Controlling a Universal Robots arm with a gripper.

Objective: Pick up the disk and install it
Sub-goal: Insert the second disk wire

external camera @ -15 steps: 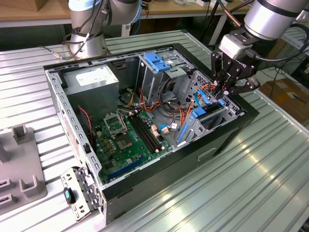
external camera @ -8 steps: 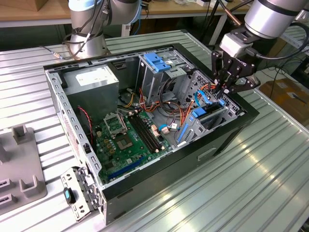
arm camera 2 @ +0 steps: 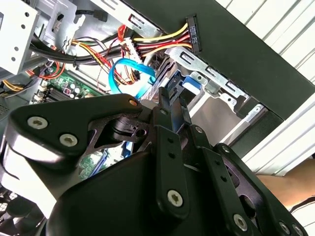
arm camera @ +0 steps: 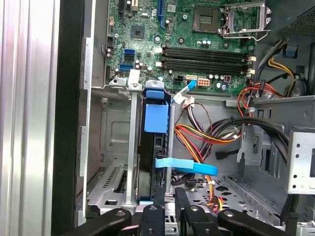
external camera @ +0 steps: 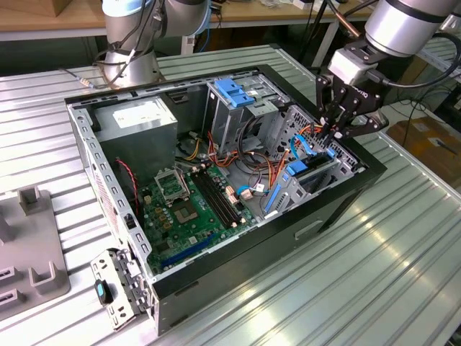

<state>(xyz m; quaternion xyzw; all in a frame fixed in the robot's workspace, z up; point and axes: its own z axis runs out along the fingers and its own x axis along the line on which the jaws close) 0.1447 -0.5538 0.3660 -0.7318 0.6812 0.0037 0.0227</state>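
One black open-sided computer case (external camera: 338, 205) lies on the ribbed metal table (external camera: 374, 288), and the one black two-fingered gripper (external camera: 333, 134) hangs over its drive bay at the corner nearest the exterior view's right. In the first wrist view the flat drive in its bright blue plastic carrier, the disk (arm camera: 155, 147), stands on edge in the grey metal bay, just beside the case's side wall. The gripper (arm camera: 167, 196) is right down on the disk's near edge, its fingers (arm camera: 159, 199) drawn close together, only a narrow slot between them; whether they actually pinch the carrier I cannot tell. One light blue flat data cable (arm camera: 189, 167) crosses just beside the disk, and a bundle of red, yellow and orange wires (arm camera: 197, 137) runs next to it. Deeper in the case sits one green motherboard (external camera: 189, 205), with one grey power supply box (external camera: 137, 119) in the far corner
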